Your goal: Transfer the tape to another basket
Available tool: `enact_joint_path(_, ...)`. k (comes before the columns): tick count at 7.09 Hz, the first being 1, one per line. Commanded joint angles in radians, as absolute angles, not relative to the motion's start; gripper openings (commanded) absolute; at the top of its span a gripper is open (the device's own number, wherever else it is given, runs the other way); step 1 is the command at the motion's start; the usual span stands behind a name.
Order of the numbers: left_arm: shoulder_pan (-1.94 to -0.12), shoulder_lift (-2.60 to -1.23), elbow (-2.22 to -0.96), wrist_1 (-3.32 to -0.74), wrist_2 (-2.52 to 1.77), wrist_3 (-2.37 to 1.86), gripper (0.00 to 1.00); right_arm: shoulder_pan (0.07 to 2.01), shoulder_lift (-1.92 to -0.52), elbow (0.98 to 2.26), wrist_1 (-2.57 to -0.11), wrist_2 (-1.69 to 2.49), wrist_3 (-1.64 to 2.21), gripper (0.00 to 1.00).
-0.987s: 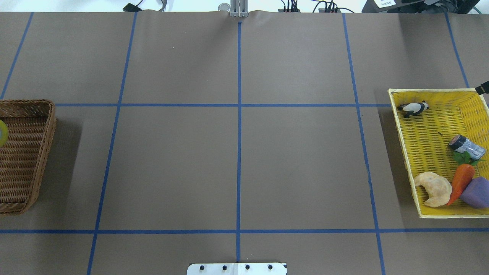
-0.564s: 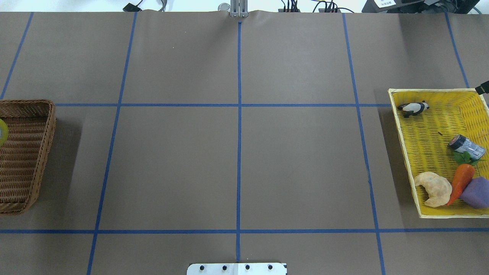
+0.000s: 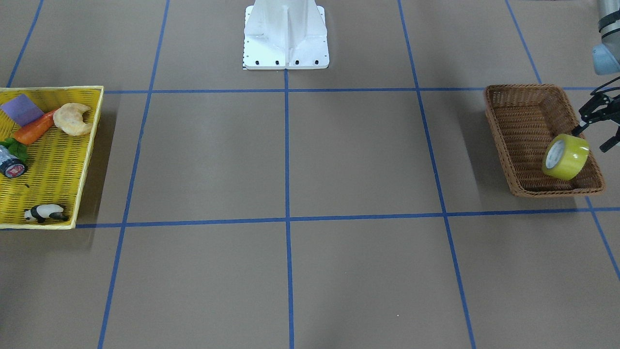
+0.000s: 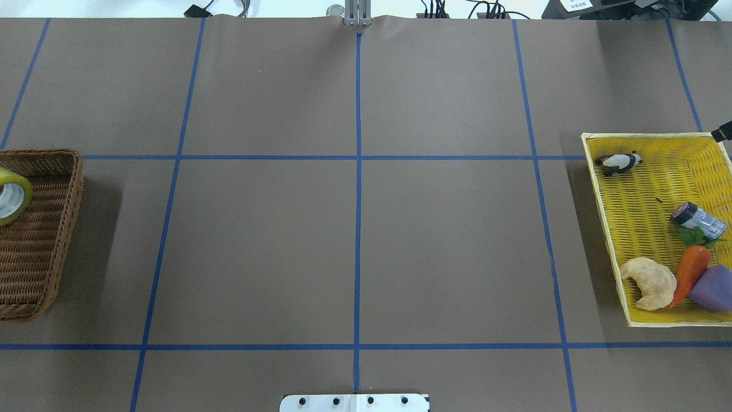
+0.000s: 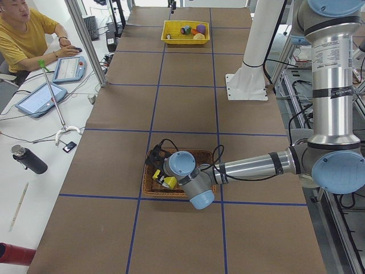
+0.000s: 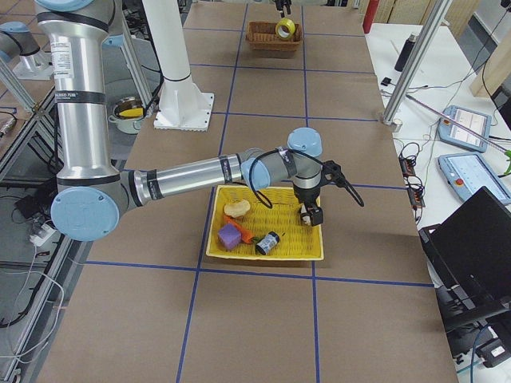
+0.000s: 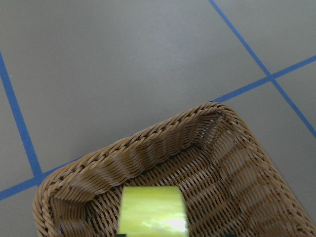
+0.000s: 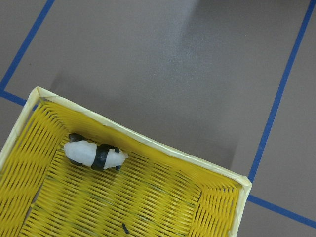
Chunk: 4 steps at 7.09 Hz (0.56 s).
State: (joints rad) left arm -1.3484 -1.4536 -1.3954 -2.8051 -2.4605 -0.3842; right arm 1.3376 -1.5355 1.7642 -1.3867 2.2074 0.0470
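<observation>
The yellow tape roll with a white core is tilted inside the far end of the brown wicker basket, which sits at the table's left end. My left gripper is beside and above the tape and opening. In the left wrist view the tape sits low in the middle, over the basket's corner. In the overhead view the tape shows at the left edge, in the basket. My right gripper hovers over the yellow tray's far edge; it is open.
The flat yellow woven tray at the table's right end holds a toy panda, a croissant, a carrot, a purple block and a small dark round item. The white robot base stands at mid-table.
In the overhead view the tape has come further in from the left edge and turned, so its white core now shows. Nothing in the yellow tray has moved.
</observation>
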Motion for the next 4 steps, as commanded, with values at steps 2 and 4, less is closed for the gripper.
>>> enact_joint_path(2,-1.350,-1.520,-1.391,-2.757,-2.464,-0.396,0.98,1.350,-1.534,1.758,-1.388,2.201,0.051,1.00)
enact_joint_path(4,-1.402,-1.528,-1.391,-2.674,-2.459,-0.382,0.98,1.379,-1.537,1.733,-1.387,2.206,0.043,1.00)
